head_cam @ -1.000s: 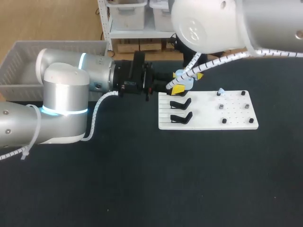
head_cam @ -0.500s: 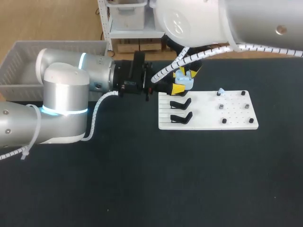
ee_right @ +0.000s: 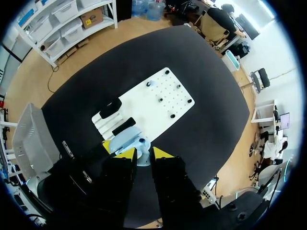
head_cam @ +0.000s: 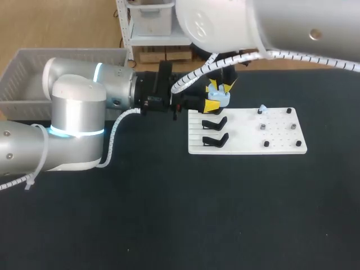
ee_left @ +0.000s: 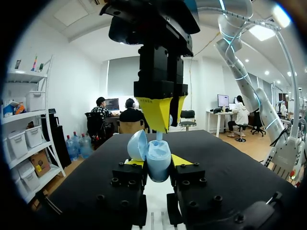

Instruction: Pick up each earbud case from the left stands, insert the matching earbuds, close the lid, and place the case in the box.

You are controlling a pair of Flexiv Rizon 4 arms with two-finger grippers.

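Note:
A light blue earbud case with its lid swung open is held upright in my left gripper, which is shut on its body just beyond the white board's far left corner. My right gripper hangs straight above the open case, its yellow tips close together on a small pale blue earbud that reaches down into the case. From the right wrist, the case lies just under and ahead of that gripper.
The white board carries two black stands on its left half and several small pegs, one bearing an earbud. A grey bin stands at the table's far left.
My right arm has shifted slightly leftward, its gripper staying over the case. The left arm and the case have kept still.

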